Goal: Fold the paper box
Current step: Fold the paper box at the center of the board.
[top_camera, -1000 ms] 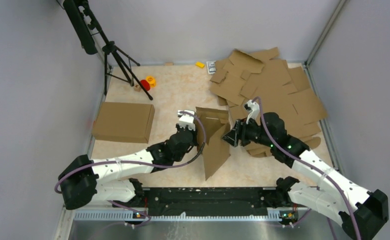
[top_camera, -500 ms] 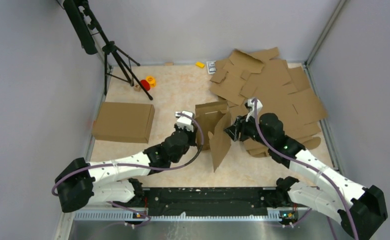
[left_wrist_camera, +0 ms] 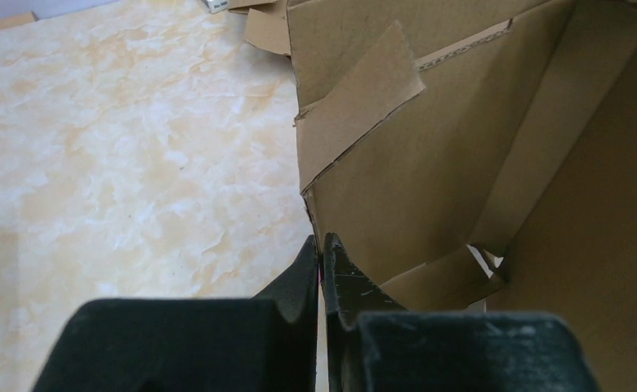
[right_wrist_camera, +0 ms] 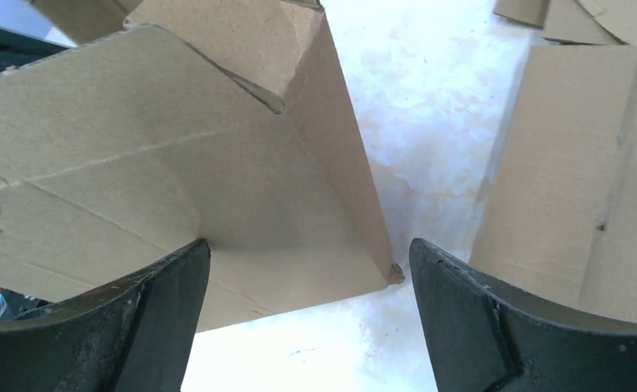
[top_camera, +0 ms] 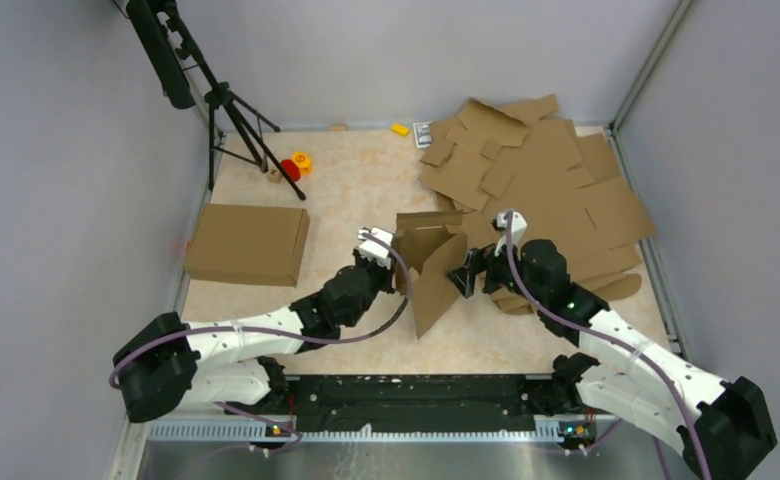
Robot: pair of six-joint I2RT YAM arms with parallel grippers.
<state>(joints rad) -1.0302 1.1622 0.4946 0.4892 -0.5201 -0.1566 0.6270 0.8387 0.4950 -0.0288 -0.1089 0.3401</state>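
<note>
Top view: one half-folded paper box (top_camera: 429,268) stands mid-surface (top_camera: 351,190), between left gripper (top_camera: 399,281) and right gripper (top_camera: 463,277). One finished box (top_camera: 248,243) lies to the left, and one heap of flat blanks (top_camera: 546,190) at the back right.
Left wrist: left gripper pinched tight on the paper box's wall edge.
Right wrist: right gripper spread wide, jaws straddling a panel corner; contact unclear.

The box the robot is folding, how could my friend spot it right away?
Look at the middle of the table. The paper box stands there half folded, its edge pinched by the left gripper. The cardboard pile on the right lies flat, and the closed box on the left is finished.
</note>
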